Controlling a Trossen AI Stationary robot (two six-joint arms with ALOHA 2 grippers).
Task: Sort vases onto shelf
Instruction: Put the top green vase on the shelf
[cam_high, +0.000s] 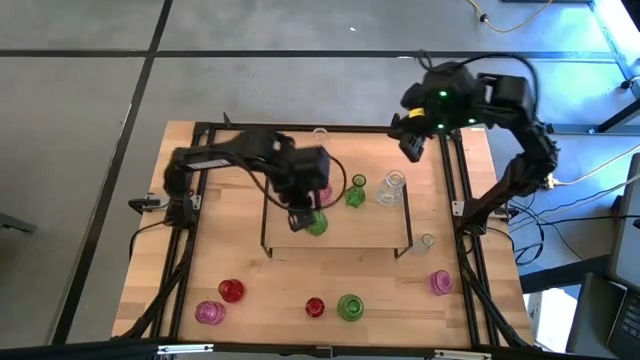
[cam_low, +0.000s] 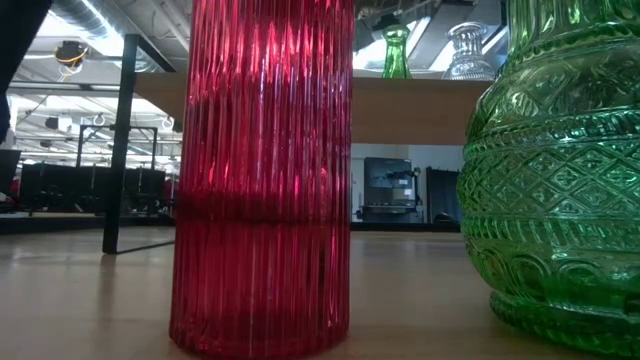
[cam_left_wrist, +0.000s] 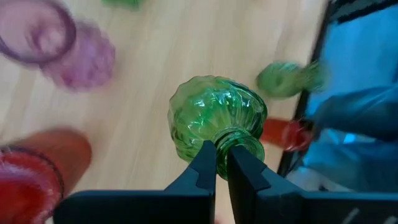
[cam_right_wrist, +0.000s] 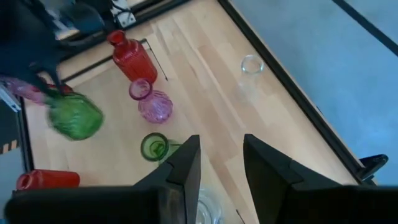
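- The left gripper (cam_left_wrist: 222, 158) is clamped on the rim of the round green vase (cam_left_wrist: 214, 115), held over the shelf (cam_high: 340, 235); a thin rim grip may let it swing or slip.
- Watch the pink vase (cam_left_wrist: 78, 59) nearby.
- The right gripper (cam_right_wrist: 221, 165) waits empty, fingers apart, above the desk's (cam_high: 150, 230) far corner.

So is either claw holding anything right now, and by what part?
The left claw is shut on the rim of a green ribbed vase, pinching its neck over the shelf. The right claw is open, holding nothing.
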